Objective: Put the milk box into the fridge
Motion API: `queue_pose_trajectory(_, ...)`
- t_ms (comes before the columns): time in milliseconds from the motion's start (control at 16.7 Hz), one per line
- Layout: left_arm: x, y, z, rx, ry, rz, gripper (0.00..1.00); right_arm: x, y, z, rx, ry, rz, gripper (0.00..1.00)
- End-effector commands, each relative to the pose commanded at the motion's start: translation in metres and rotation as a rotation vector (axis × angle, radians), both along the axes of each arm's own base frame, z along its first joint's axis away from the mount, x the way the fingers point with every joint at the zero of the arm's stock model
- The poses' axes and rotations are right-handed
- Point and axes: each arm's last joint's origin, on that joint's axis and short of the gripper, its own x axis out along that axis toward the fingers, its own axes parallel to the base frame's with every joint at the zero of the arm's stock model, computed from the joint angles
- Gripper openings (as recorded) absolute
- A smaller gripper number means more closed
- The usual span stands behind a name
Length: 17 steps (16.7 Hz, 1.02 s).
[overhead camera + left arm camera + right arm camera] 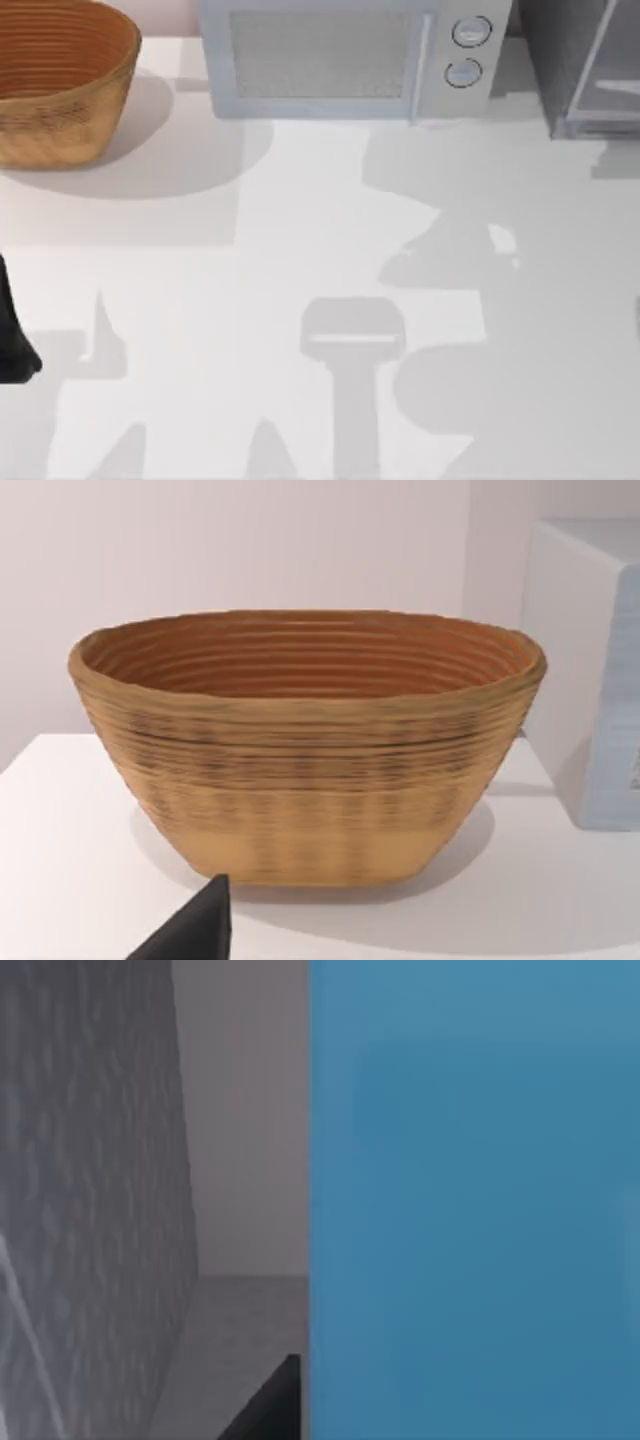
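The milk box point(470, 1190) is a light blue face pressed close in the right wrist view. My right gripper point(300, 1400) is shut on it, with one dark fingertip point(272, 1408) against the carton's edge. The fridge point(585, 65) stands at the back right of the table, a dark grey textured cabinet with a pale-framed glassy door panel. Its textured side point(90, 1190) rises just beside the carton, with a narrow strip of its grey floor and back wall between them. My left arm point(15, 335) is parked at the table's left edge.
A woven brown basket point(55, 80) sits at the back left, and it stands straight ahead of my left gripper point(200, 925). A light grey microwave point(345, 55) with two round knobs stands at the back centre. White tabletop point(320, 300) spreads across the middle and front.
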Motion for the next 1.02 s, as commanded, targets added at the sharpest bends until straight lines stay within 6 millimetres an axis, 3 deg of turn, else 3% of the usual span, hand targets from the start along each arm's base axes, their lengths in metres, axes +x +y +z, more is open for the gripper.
queue_pose_trajectory(180, 0.000, 0.000, 0.000, 0.000, 0.000, 0.000, 1.00, 0.040, -0.020, -0.044, 0.002, 0.008, 0.002, 0.00)
queue_pose_trajectory(420, 0.000, 0.000, 0.000, 0.000, 0.000, 0.000, 1.00, 0.065, -0.036, -0.084, -0.002, -0.007, 0.005, 0.00)
queue_pose_trajectory(1020, 0.000, 0.000, 0.000, 0.000, 0.000, 0.000, 1.00, 0.078, -0.037, -0.100, 0.007, 0.017, 0.013, 0.00)
